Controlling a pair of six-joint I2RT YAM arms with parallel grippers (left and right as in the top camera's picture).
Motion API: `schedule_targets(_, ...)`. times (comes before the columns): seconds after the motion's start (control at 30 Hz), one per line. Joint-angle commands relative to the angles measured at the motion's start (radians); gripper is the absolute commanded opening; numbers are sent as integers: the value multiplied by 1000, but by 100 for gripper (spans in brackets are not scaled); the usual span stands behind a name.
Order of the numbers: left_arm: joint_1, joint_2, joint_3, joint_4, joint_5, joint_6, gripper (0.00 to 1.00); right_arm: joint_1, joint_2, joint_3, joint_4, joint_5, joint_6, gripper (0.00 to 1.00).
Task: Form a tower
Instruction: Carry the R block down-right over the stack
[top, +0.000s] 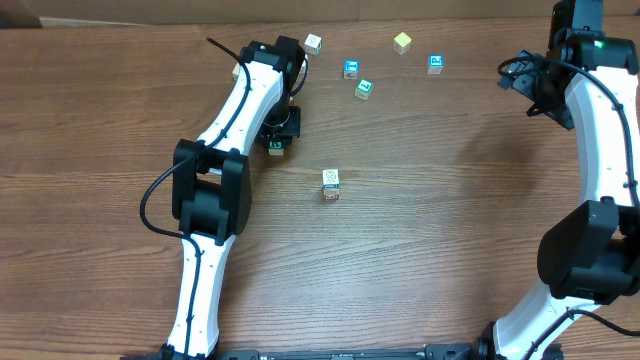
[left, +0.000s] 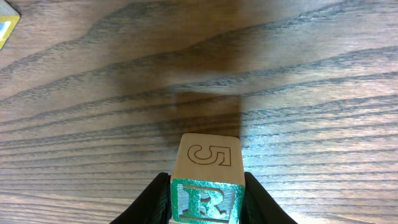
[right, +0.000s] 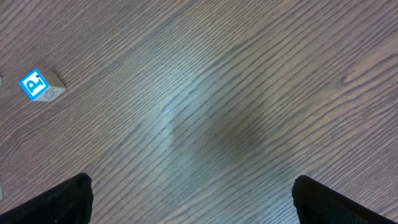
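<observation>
My left gripper (left: 207, 200) is shut on a wooden cube (left: 207, 165) with a green letter R on top and a 5 on the near face. The black fingers (left: 153, 199) press on both its sides. From overhead this gripper (top: 277, 138) hangs left of centre, with the cube's green edge (top: 275, 150) showing below it. The tower (top: 331, 183), a short narrow stack of pale cubes, stands alone mid-table, to the right of that gripper. My right gripper (right: 193, 202) is open above bare wood, far from the tower at the back right (top: 527, 82).
Loose cubes lie along the back: a white one (top: 313, 43), two blue ones (top: 351, 68) (top: 436, 64), a teal one (top: 364, 89) and a yellow one (top: 402, 42). The right wrist view shows a blue cube (right: 38, 85) at its left edge.
</observation>
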Motion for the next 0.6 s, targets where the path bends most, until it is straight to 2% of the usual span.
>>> schedule_targets(0.0, -4, -13, 28, 3, 48, 21, 27, -2, -6, 5, 3, 3, 0, 100)
schedule_targets(0.27, -6, -266, 28, 8, 53, -20, 28, -2, -6, 5, 3, 3, 0, 100)
schedule_targets(0.43, -24, -429, 28, -52, 61, -109, 27, -2, -6, 5, 3, 3, 0, 100)
schedule_targets(0.57, -73, -476, 28, -110, 68, -166, 28, -2, -6, 5, 3, 3, 0, 100)
